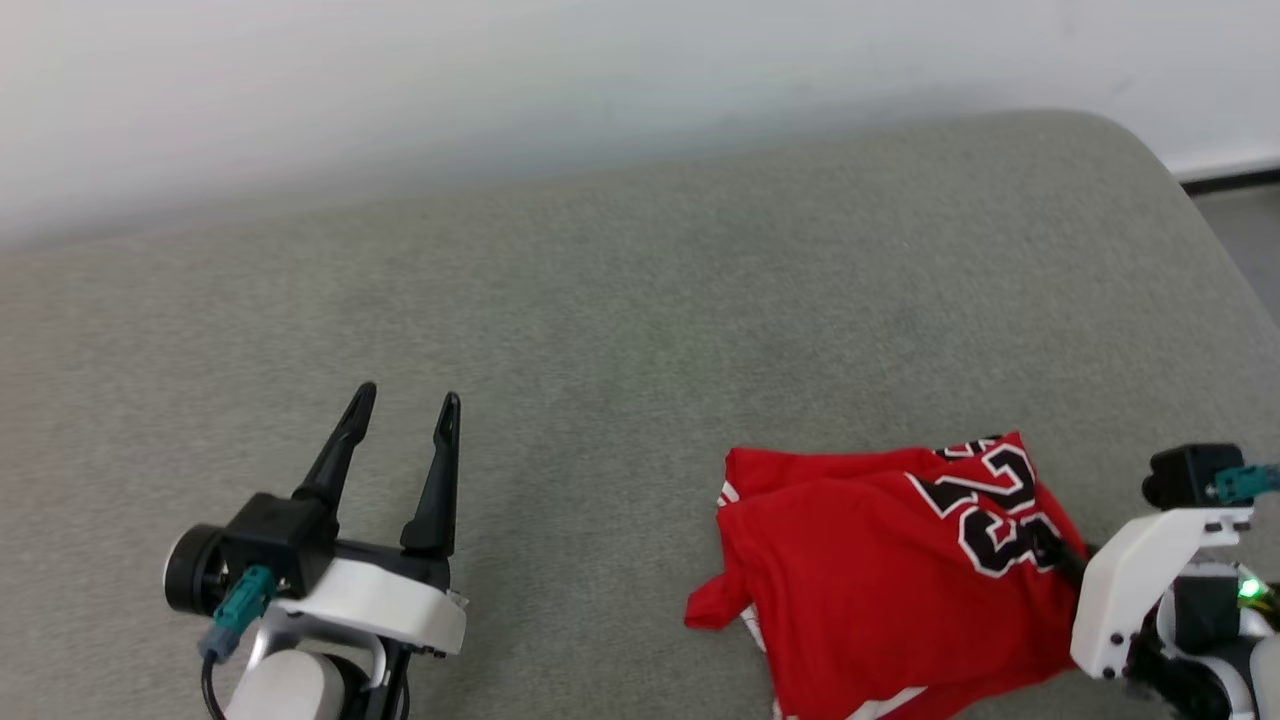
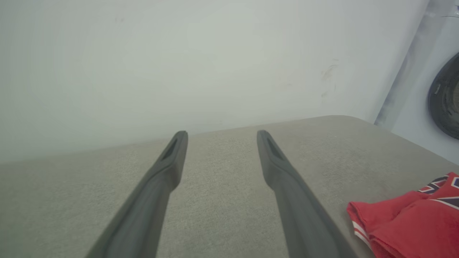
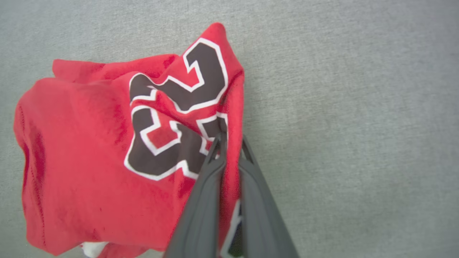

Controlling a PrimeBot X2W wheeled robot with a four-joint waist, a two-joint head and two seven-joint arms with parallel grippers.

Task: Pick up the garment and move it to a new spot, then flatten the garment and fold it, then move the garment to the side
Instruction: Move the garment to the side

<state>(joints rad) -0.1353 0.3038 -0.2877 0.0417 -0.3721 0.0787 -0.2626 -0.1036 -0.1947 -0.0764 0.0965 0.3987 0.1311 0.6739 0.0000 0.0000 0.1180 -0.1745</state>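
The red garment [image 1: 880,570] lies folded in a compact bundle on the grey padded surface [image 1: 640,320] at the lower right, its black-and-white "23" facing up near its right edge. My right gripper [image 3: 231,138] is shut on the garment [image 3: 93,150], pinching a fold of red cloth beside the number. In the head view that gripper [image 1: 1060,550] reaches in from the right and its fingertips are hidden in the cloth. My left gripper [image 1: 405,400] stands open at the lower left, well apart from the garment, with nothing between its fingers [image 2: 168,161]. The garment's left corner [image 2: 408,218] appears at the lower right of the left wrist view.
A pale wall [image 1: 500,80] runs behind the padded surface. The surface's rounded right corner [image 1: 1150,170] drops to a floor strip with a dark baseboard [image 1: 1230,180]. A dark round object [image 2: 446,96] stands past the corner in the left wrist view.
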